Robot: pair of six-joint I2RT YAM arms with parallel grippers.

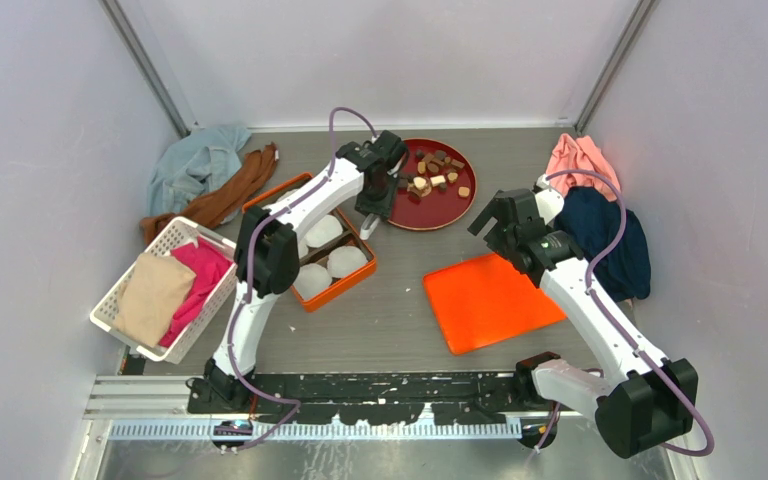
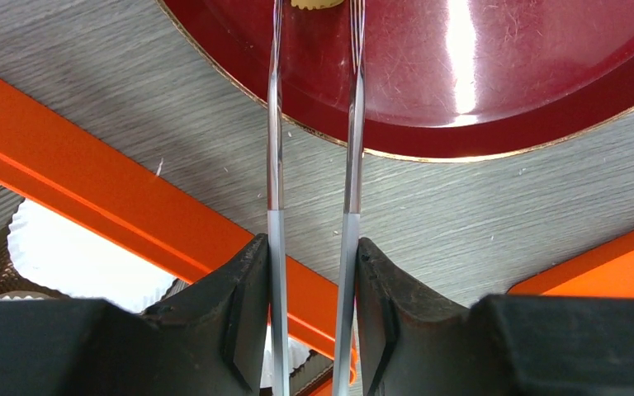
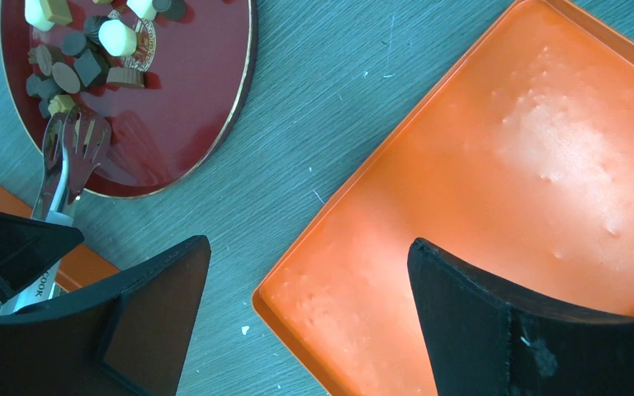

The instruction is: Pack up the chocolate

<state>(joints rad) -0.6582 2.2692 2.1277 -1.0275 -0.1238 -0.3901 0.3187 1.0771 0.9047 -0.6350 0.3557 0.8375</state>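
Note:
The chocolate [image 1: 432, 175], several small dark brown, light brown and cream pieces, lies on a dark red round plate [image 1: 440, 222]; it also shows in the right wrist view [image 3: 91, 49]. My left gripper [image 1: 375, 200] [image 2: 314, 247] is shut on metal tongs [image 2: 351, 124] [image 3: 70, 157]. The tong tips reach over the plate's near left edge, with a light piece [image 2: 318, 3] between them. An orange box [image 1: 355, 283] holding white paper cups [image 1: 345, 262] sits left of the plate. My right gripper [image 1: 490, 225] [image 3: 309, 247] is open and empty above a corner of the orange lid [image 1: 490, 300] [image 3: 503, 165].
A white basket [image 1: 110, 300] with tan and pink cloths stands at the left. Blue and brown cloths [image 1: 205, 170] lie at the back left. Pink and navy cloths [image 1: 605, 225] lie at the right, by the wall.

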